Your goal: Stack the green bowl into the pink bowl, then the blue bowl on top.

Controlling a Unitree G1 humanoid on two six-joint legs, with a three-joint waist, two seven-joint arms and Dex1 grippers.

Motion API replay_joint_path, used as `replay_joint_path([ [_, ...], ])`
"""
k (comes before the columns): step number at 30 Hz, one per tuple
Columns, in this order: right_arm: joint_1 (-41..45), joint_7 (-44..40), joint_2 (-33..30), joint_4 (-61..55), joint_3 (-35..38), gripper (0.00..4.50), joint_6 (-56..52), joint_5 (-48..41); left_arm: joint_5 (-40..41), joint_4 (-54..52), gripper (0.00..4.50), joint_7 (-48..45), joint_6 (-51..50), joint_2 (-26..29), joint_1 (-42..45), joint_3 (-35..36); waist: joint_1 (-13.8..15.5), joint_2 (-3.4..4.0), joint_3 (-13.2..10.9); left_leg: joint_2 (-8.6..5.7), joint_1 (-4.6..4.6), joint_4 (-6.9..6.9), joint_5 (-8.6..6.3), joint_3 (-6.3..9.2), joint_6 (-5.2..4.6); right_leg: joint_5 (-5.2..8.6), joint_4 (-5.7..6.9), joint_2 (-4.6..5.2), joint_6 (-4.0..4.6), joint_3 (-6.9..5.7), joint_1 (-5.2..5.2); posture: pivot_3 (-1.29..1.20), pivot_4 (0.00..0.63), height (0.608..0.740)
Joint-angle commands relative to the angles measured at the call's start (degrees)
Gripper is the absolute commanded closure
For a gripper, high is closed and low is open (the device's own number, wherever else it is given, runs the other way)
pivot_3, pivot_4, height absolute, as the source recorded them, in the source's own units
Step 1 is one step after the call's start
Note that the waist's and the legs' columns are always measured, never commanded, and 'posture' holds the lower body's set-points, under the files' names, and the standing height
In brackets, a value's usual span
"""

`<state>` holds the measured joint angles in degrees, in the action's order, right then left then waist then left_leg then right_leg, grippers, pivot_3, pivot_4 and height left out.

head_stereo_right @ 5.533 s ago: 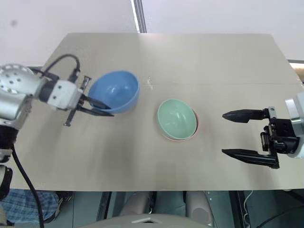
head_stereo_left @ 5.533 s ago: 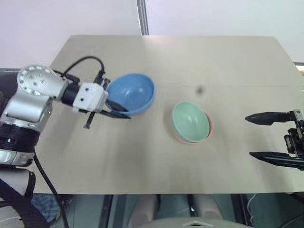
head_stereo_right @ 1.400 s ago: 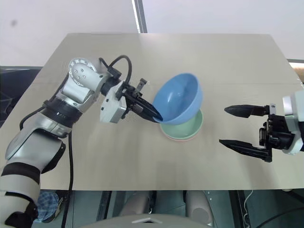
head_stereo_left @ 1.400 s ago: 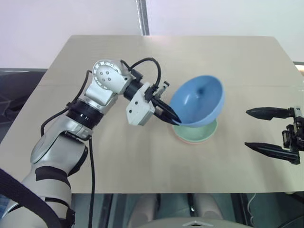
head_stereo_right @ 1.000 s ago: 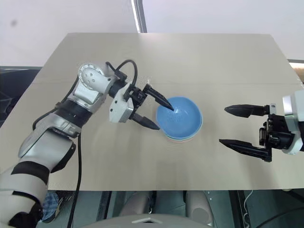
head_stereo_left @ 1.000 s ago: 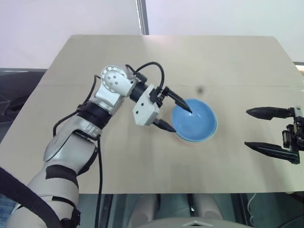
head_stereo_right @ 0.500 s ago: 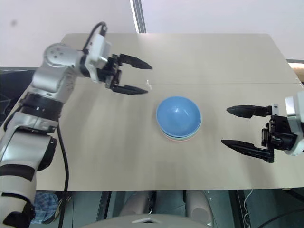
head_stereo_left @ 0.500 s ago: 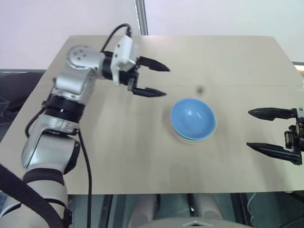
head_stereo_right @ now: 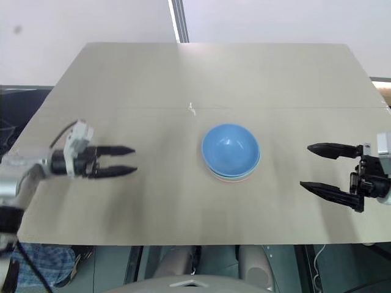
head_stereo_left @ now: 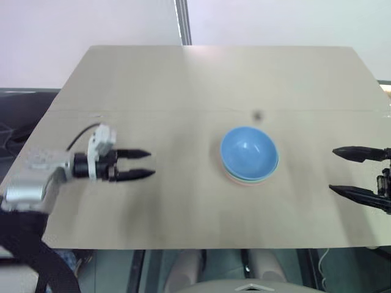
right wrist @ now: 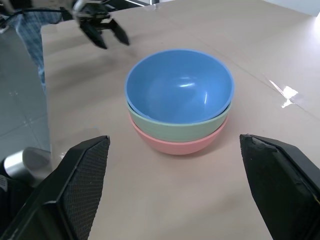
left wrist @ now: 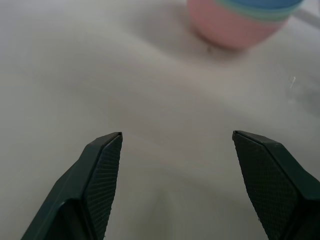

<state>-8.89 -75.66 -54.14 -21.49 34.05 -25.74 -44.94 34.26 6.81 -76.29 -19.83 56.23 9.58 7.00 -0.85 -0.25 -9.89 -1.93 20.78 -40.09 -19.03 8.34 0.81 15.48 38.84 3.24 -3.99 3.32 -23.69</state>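
Near the middle of the table (head_stereo_right: 153, 85), a touch toward the robot's right, sits the finished stack: the blue bowl (right wrist: 179, 86) on top, nested in the green bowl (right wrist: 176, 128), and that one nested in the pink bowl (right wrist: 175, 145) at the bottom, which rests on the tabletop. All three sit upright and square, rims level, with just a thin band of green and a band of pink peeking out under the blue. Nothing lies inside the top bowl.

Out on the robot's left side, the left gripper (head_stereo_right: 121, 160) hangs low over the table's left part, well apart from the stack, pointing across toward the bowls. Its two black fingers (left wrist: 102, 175) are spread and there is only bare tabletop between them. From its wrist camera the stack shows far ahead, pink base first.

Over on the other side, the right gripper (head_stereo_right: 317, 166) hovers near the table's right edge, also aimed at the bowls and clear of them. Its fingers (right wrist: 80, 180) stand wide apart, holding nothing, framing the stack from a distance.
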Motion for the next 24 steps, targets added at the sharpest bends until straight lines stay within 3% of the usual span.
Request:
replay_joint_path([
  [1, 1.5, -0.3, 1.6, 2.0, -0.5, 0.00, 5.0, 2.3, 4.0, -8.6, 0.78, 3.5, -2.4, -0.3, -1.4, 7.5, 0.8, -0.01, 0.0, 0.00, 0.01, 0.00, -0.04, 0.02, -0.08, 0.00, 0.00, 0.02, 0.00, -0.05, 0.01, 0.00, 0.150, 0.740],
  [12, -0.8, -0.8, 5.3, 11.2, -0.5, 0.00, 13.7, 7.7, 6.2, -14.4, 0.78, 4.0, -5.6, -1.1, -4.1, 11.8, 0.2, 0.06, 0.0, -0.03, -0.08, 0.06, 0.00, -0.07, 0.00, -0.01, -0.01, 0.00, 0.01, 0.03, 0.04, 0.00, 0.150, 0.740],
  [24, -3.9, -1.7, 5.1, 13.4, 1.5, 0.00, 15.0, 6.7, 5.7, -15.6, 0.78, 2.9, -4.5, -1.6, -4.3, 11.5, 0.1, 0.07, 0.0, -0.02, -0.13, 0.08, -0.05, -0.11, -0.08, -0.01, 0.00, -0.02, 0.01, 0.09, 0.05, 0.00, 0.150, 0.740],
])
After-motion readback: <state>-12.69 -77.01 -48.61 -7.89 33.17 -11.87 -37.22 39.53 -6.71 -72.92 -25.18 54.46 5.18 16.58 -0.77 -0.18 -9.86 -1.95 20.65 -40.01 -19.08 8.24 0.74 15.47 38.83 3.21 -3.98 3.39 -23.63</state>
